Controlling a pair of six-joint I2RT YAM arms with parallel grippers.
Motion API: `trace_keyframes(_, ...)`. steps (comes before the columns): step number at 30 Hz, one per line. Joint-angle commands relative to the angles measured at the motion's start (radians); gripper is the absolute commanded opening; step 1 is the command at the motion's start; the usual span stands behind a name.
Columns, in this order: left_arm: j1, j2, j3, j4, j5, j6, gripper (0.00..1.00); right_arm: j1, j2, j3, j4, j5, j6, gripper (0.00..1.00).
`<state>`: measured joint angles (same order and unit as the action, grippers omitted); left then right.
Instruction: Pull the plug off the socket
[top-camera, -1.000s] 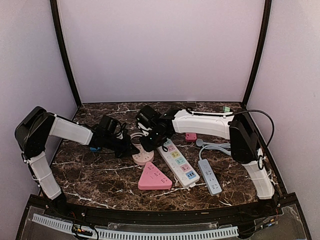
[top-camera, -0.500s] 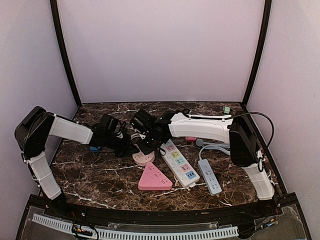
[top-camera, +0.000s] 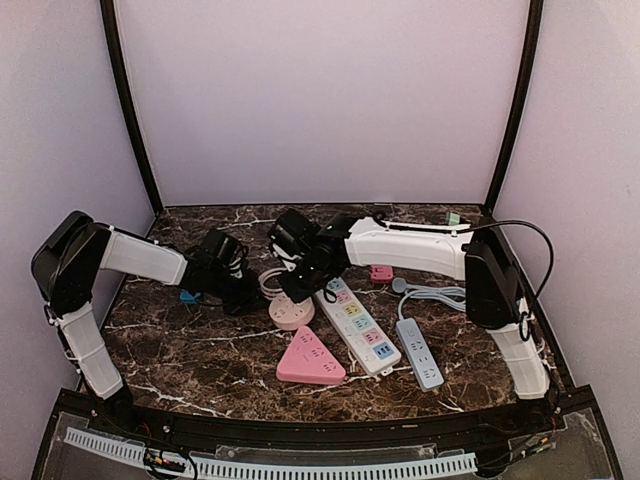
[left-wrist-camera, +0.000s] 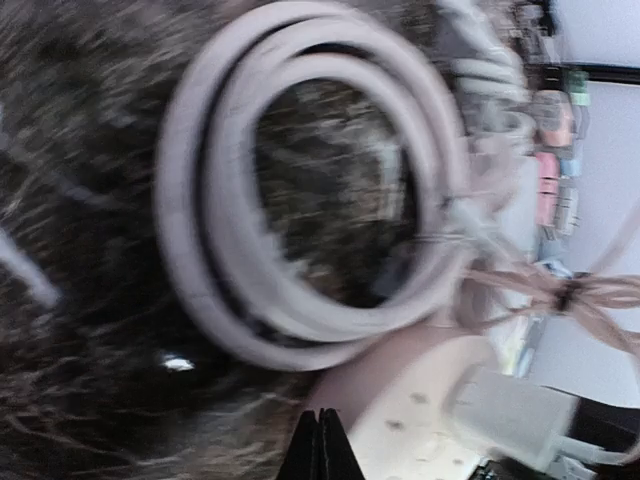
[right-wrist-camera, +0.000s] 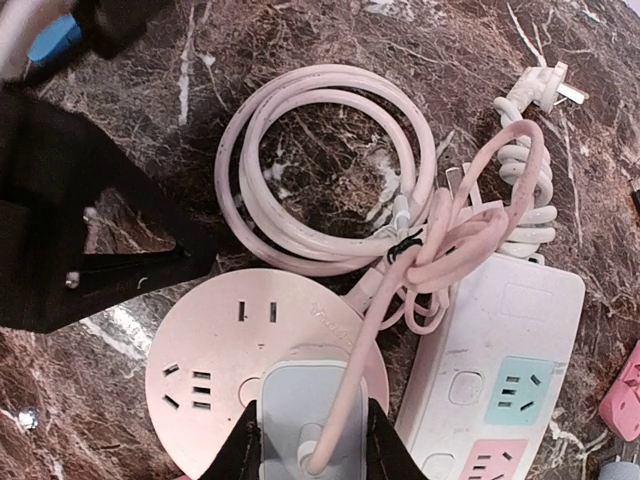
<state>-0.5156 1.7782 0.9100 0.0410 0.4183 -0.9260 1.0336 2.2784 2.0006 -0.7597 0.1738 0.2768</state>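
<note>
The right gripper (right-wrist-camera: 315, 446) is closed to a narrow gap on the pale plug (right-wrist-camera: 312, 398), one finger on each side of the plug's body. The plug is seated in the round pink socket (right-wrist-camera: 200, 372), at the 4 o'clock part of its face. A pink cable (right-wrist-camera: 372, 318) leaves the plug's top and runs toward 12 o'clock into a tied bundle.

In the top view the right arm rises from its base at the table's 5 o'clock corner and bends at an elbow on the right side. Its white forearm then runs level toward 9 o'clock. The wrist tips down so that the right gripper (top-camera: 298, 285) sits over the round pink socket (top-camera: 290, 315).

The left gripper (left-wrist-camera: 320, 446) has its fingers pressed together with nothing between them. Its tip lies at the socket's rim on the 10 o'clock side; whether it touches cannot be told. The left arm stretches low over the table (top-camera: 200, 350) from its shoulder at 9 o'clock toward 3 o'clock.

A coil of pink cable (right-wrist-camera: 325, 82) lies flat at 12 o'clock of the socket. A white power strip (top-camera: 355, 325) lies just beside the socket at 3 o'clock. A pink triangular socket (top-camera: 310, 358) sits at 6 o'clock. A grey power strip (top-camera: 420, 352) lies beyond the white one, farther toward 3 o'clock.
</note>
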Motion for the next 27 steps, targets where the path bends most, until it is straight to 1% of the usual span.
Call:
trace_keyframes(1, -0.005, 0.071, -0.045, -0.244, -0.104, 0.024, 0.00, 0.004, -0.116, 0.040, 0.077, -0.029, -0.008, 0.00)
trace_keyframes(8, -0.006, 0.013, -0.022, -0.269, -0.086, 0.038, 0.00, -0.005, -0.110, 0.017, 0.095, -0.036, 0.013, 0.00)
trace_keyframes(14, 0.012, -0.157, 0.034, -0.386, -0.130, 0.065, 0.00, -0.005, -0.090, -0.036, 0.151, 0.011, 0.061, 0.00)
trace_keyframes(17, 0.039, -0.228, 0.036, -0.403, -0.122, 0.073, 0.01, -0.005, -0.080, -0.053, 0.196, 0.017, 0.073, 0.00)
trace_keyframes(20, 0.044, -0.275, 0.031, -0.369, -0.061, 0.070, 0.02, -0.001, -0.056, -0.044, 0.228, -0.007, 0.092, 0.00)
trace_keyframes(22, 0.044, -0.275, 0.023, -0.325, 0.027, 0.058, 0.02, 0.008, -0.032, -0.022, 0.237, -0.010, 0.107, 0.00)
trace_keyframes(24, 0.043, -0.258, 0.003, -0.257, 0.089, 0.036, 0.02, 0.020, -0.007, 0.001, 0.239, 0.000, 0.120, 0.00)
trace_keyframes(27, 0.035, -0.212, -0.011, -0.176, 0.136, 0.020, 0.03, 0.039, 0.021, 0.012, 0.252, 0.025, 0.139, 0.00)
